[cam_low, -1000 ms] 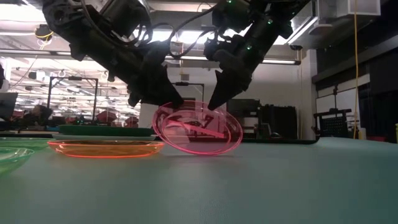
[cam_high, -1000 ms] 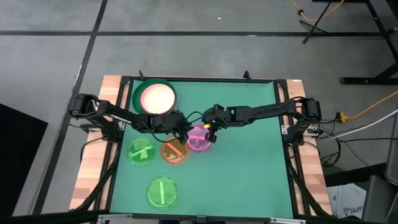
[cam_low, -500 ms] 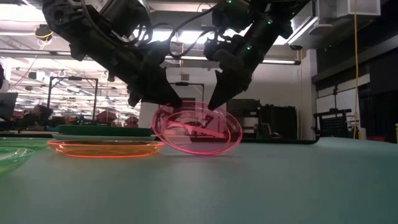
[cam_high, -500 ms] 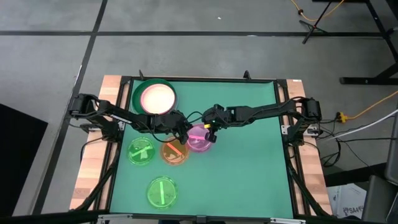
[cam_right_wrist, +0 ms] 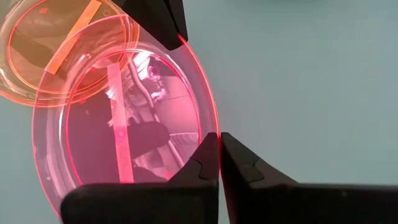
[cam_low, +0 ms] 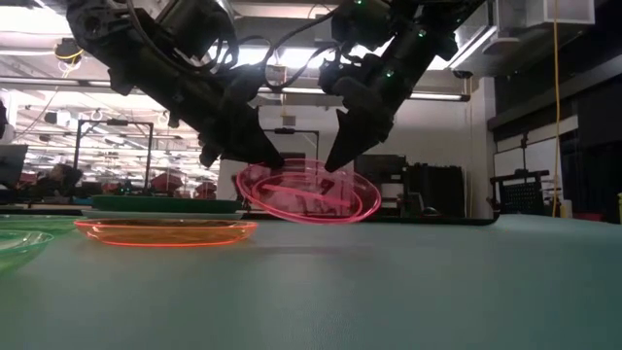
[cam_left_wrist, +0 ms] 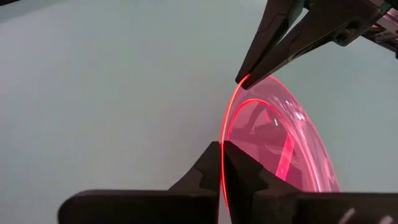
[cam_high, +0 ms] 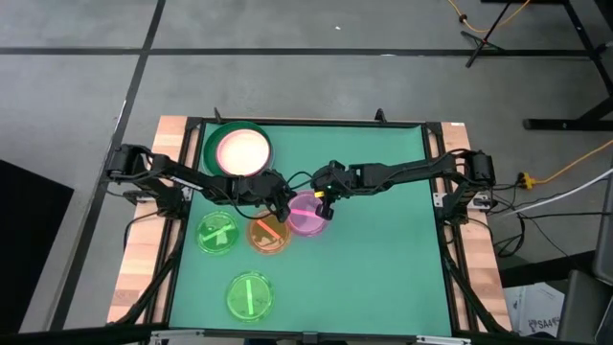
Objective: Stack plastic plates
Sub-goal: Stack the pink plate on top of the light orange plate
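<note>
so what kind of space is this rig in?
Looks like a large robotics lab or workshop hall. The low view shows rows of ceiling strip lights over more workstations behind, the high view a bare concrete floor, loose cables and a framed green table.

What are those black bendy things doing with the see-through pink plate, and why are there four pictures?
Those are two robot arms with pinching claws. One picture looks down from above, one looks across the green table, and two come from cameras on the arms' wrists. The left gripper and the right gripper each pinch the rim of the small see-through pink plastic plate, close together, and it hangs just above the table. Lying flat are a see-through orange plate, two see-through green plates, and a stack of bigger plates at the back, dark green beneath, pale on top.
</note>
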Available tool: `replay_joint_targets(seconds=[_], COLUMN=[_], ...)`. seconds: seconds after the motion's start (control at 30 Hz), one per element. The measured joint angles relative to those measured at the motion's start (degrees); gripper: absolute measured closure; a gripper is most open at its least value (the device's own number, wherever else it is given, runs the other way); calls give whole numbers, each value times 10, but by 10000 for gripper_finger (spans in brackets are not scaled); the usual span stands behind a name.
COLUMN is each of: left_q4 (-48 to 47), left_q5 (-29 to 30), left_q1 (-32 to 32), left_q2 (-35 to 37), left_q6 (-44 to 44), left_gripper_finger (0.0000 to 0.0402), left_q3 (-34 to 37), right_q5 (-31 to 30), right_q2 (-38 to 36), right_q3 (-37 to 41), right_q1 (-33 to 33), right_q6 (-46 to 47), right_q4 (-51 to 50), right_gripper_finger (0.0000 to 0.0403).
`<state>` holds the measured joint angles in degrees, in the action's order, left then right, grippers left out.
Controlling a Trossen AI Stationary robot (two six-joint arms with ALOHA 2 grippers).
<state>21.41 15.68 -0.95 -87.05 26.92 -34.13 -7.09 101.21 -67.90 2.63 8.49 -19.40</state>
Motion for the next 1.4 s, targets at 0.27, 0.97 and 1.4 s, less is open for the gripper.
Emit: replay_joint_targets(seconds=[0.27, 0.97, 1.4], left_q4=[0, 2, -25], left_q5=[0, -49, -138], left_q1=[0, -36, -143], left_q2=[0, 1, 45], left_q6=[0, -2, -44], left_gripper_finger=[399, 399, 399], left_q3=[0, 0, -1], right_q5=[1, 0, -69], right_q2=[0, -30, -88], right_q3=[0, 0, 0], right_q1=[0, 0, 0], right_q6=[0, -2, -16], right_q4=[0, 12, -59], right_gripper_finger=[378, 315, 315])
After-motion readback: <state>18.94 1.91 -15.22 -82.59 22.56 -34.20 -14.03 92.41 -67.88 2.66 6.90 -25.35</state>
